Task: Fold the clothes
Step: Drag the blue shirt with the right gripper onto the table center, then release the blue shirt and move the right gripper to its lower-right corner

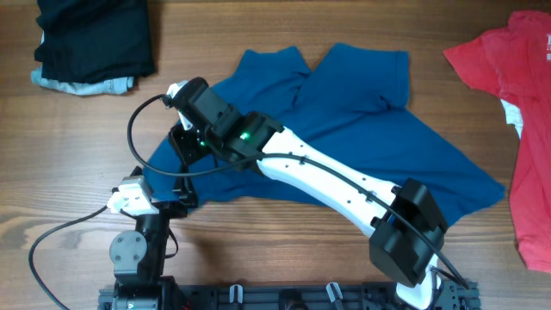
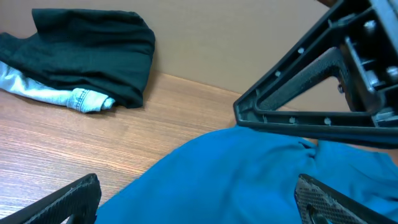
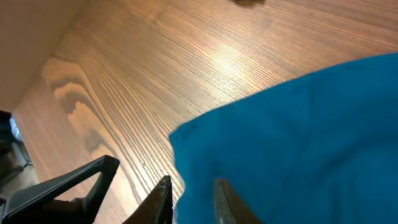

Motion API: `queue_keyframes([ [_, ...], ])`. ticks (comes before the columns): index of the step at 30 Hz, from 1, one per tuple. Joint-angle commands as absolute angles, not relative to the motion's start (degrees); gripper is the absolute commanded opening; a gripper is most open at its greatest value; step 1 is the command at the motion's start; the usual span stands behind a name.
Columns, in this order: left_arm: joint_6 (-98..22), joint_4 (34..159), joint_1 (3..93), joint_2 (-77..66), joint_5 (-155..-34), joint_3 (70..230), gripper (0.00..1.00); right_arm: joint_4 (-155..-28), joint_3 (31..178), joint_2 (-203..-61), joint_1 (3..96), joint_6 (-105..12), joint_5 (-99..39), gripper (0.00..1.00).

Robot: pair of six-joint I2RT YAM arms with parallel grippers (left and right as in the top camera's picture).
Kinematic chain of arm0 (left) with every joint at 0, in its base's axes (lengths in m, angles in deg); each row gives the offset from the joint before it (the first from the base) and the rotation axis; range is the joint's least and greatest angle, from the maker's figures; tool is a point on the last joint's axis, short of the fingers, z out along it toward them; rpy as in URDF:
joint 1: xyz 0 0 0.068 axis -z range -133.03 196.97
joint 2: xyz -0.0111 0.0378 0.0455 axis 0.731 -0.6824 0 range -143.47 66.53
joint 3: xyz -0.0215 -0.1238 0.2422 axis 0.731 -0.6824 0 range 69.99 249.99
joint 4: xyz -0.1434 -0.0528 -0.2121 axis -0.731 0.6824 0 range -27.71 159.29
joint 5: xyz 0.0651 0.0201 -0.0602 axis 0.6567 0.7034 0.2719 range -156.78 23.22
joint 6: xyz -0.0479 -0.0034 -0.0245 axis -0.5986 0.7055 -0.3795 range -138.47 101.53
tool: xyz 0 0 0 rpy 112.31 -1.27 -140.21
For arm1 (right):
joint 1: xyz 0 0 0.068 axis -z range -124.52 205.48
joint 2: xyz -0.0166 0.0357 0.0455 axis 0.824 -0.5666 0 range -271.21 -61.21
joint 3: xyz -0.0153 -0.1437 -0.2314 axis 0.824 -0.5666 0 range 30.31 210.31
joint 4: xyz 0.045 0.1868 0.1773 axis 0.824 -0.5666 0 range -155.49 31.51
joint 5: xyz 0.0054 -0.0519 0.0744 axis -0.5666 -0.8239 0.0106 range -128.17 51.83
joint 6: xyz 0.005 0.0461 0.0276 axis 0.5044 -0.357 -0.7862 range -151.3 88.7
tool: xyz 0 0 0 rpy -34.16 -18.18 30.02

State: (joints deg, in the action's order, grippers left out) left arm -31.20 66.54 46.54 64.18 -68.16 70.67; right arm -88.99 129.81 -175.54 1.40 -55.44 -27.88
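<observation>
The blue shirt (image 1: 362,112) lies spread across the middle of the wooden table (image 1: 69,146). Its collar end is toward the far side, its cloth is rumpled in loose folds, and its left edge reaches almost to the left arm (image 1: 138,245). The white right arm (image 1: 327,181) stretches from its base at the near right corner, slanting over the shirt to that left edge. The right gripper (image 3: 189,186) is raised over the cloth there. In its own camera the two fingers (image 3: 160,200) are drawn close together, with only a narrow strip between them, and the corner of the blue cloth shows in that strip. They are above the shirt's edge, not pinching it, with bare wood just beyond it. Just beside it, the left gripper (image 2: 198,186) hangs over the same part of the shirt. Its fingertips (image 2: 74,198) are spread wide, one at each lower corner of its view, with blue cloth lying between and under them and nothing held. The black triangular frame of the right gripper cuts across the upper right of that view, very near. At the far left corner of the table, well apart from the blue shirt, a black piece (image 1: 95,39) lies in a heap on top of a pale-blue piece (image 1: 82,84), whose hem pokes out along the near side. A red shirt (image 1: 516,69) sprawls along the right edge of the table, running partly out of view, near the blue shirt's right sleeve but not touching it.
</observation>
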Motion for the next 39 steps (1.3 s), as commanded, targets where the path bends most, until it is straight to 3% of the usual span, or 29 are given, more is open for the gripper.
queue_keyframes([
  [1,-30.48,66.61,46.83,64.53,-68.60,70.30,1.00,-90.06,130.31,-173.52,3.39,-55.70,-28.25,0.48],
  [5,-30.46,66.61,46.83,64.53,-68.60,70.30,1.00,-95.52,131.34,-166.92,12.37,-57.28,-31.12,0.59],
  [8,-30.48,66.61,46.83,64.53,-68.60,70.30,1.00,-103.44,131.34,-159.21,24.68,-58.46,-33.54,0.76],
  [10,-30.46,66.61,46.83,64.53,-68.60,70.30,1.00,-108.38,131.34,-155.58,33.22,-55.38,-32.76,0.97],
  [15,-30.46,66.61,46.83,64.53,-68.60,70.30,1.00,-113.53,128.11,-158.31,46.64,-46.79,-48.17,0.99],
  [20,-30.48,66.63,46.83,64.53,-68.60,70.30,1.00,-110.32,127.91,-173.28,60.43,-46.26,-33.94,0.99],
  [22,-30.46,66.61,46.83,64.53,-68.60,70.30,1.00,-107.98,127.91,-178.01,64.02,-45.21,-27.05,0.97],
  [27,-30.48,66.61,46.83,64.53,-68.60,70.30,1.00,-100.79,127.91,-185.83,65.02,-43.22,-26.31,0.94],
  [35,-30.46,66.61,46.83,64.53,-68.60,70.30,1.00,-95.26,127.91,-193.00,62.01,-46.35,-29.52,0.72],
  [37,-30.48,66.63,46.83,64.53,-68.60,70.30,1.00,-95.06,127.89,-194.27,61.70,-46.44,-29.57,0.62],
  [39,-30.46,66.63,46.83,64.53,-68.60,70.30,1.00,-94.30,127.89,-194.90,61.64,-47.38,-29.54,0.39],
])
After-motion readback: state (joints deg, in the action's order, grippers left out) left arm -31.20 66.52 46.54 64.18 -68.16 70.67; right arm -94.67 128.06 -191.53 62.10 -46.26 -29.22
